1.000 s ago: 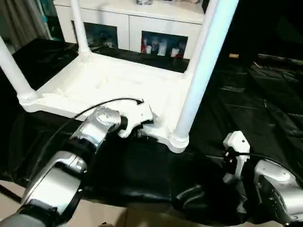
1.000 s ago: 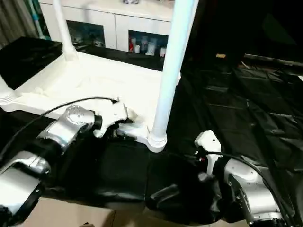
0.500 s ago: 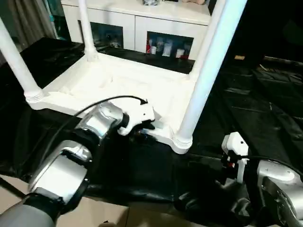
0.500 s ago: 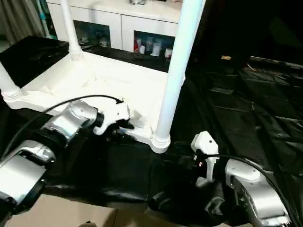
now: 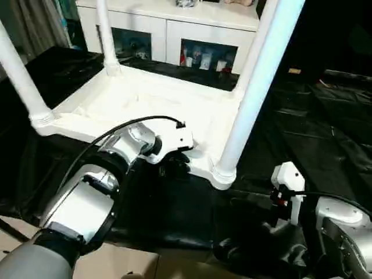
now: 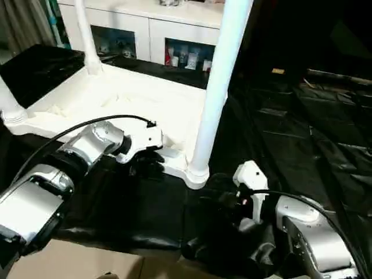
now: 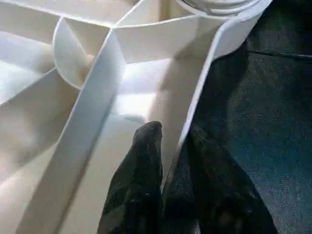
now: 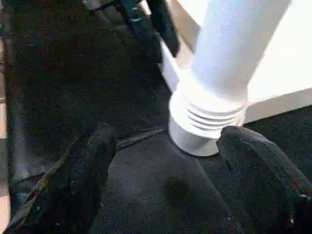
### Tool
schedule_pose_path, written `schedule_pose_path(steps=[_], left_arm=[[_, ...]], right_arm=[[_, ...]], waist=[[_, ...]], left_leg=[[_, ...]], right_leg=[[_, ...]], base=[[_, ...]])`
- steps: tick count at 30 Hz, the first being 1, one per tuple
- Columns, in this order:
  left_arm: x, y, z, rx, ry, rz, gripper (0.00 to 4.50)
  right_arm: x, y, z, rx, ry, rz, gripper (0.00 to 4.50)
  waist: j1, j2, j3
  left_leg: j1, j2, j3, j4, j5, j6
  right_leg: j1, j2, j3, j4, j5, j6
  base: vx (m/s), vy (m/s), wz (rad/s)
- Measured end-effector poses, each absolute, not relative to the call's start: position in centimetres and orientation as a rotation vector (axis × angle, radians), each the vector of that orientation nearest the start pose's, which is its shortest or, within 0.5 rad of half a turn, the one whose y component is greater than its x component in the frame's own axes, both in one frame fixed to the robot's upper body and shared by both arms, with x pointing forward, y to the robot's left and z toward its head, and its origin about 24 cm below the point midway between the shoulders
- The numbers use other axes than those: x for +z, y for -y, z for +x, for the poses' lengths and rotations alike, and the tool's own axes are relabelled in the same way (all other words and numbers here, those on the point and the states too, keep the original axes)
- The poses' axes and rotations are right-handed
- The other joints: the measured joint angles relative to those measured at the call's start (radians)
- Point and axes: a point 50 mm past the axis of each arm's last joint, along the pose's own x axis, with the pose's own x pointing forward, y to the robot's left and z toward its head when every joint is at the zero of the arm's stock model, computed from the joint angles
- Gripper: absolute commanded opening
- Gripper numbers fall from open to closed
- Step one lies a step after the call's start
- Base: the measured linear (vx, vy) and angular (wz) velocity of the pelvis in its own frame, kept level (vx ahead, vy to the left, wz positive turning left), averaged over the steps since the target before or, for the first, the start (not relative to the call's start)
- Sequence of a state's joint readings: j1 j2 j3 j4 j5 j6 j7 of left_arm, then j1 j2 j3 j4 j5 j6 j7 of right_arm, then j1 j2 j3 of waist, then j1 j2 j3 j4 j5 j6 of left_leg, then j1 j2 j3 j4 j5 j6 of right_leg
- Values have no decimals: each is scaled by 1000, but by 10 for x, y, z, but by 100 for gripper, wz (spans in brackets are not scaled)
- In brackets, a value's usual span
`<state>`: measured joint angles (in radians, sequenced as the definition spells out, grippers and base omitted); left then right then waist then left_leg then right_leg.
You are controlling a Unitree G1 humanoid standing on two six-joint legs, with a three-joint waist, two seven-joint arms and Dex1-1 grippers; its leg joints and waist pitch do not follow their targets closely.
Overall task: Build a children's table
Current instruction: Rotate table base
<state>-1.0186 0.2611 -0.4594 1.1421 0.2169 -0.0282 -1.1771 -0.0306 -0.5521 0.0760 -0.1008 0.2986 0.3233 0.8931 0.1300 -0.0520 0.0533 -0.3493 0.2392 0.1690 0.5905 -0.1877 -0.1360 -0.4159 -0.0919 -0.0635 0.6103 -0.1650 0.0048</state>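
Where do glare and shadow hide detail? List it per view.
Left eye view: the upturned white plastic table top glares, its underside washed out; the black plastic floor sheet swallows detail. Left wrist view: ribs cast soft shadows. Right wrist view: white tube leg evenly lit.

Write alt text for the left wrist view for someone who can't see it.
The left end effector grips the rim of the upside-down white tabletop, one finger inside among the ribs, one outside over black sheeting.
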Motion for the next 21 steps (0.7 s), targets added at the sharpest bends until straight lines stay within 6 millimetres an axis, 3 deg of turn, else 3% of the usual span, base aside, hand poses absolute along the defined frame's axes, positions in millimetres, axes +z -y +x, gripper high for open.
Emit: schedule_pose_path(steps=[6, 13, 21], left_arm=[[71, -113, 358, -1312, -666, 694, 53], [62, -111, 337, -1235, -655, 457, 34], [55, -104, 311, -1265, -542, 390, 4]], right_arm=[[56, 189, 241, 885, -308, -125, 380], [58, 193, 247, 799, -279, -99, 380], [53, 190, 247, 799, -309, -74, 380]], waist=[[-23, 3, -6], [-46, 2, -7], [-46, -11, -8]], left_leg=[[3, -1, 0, 0, 0, 0], [9, -1, 0, -2, 0, 0], [5, -1, -1, -5, 0, 0]], right_leg=[[3, 0, 1, 0, 0, 0], [6, 0, 1, 0, -3, 5], [3, 0, -1, -1, -4, 6]], base=[[0, 0, 0], [0, 0, 0], [0, 0, 0]])
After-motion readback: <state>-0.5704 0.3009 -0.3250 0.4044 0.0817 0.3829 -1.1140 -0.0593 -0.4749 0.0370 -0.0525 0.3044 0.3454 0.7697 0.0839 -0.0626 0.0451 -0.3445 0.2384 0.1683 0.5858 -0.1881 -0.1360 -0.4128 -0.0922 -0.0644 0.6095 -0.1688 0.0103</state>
